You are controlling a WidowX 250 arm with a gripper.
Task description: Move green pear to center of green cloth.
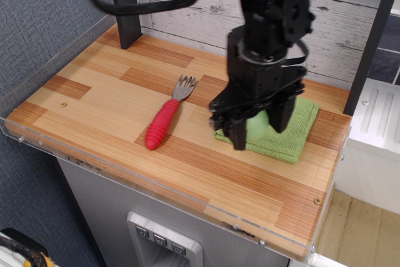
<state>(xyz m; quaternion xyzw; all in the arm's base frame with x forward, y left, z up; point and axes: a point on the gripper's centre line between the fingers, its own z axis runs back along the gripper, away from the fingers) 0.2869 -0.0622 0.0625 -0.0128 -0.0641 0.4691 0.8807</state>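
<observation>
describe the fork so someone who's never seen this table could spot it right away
On the wooden tabletop, look left of the green cloth and the black gripper. The fork lies flat there, alone: a ribbed red handle with grey metal tines pointing toward the back wall.
</observation>
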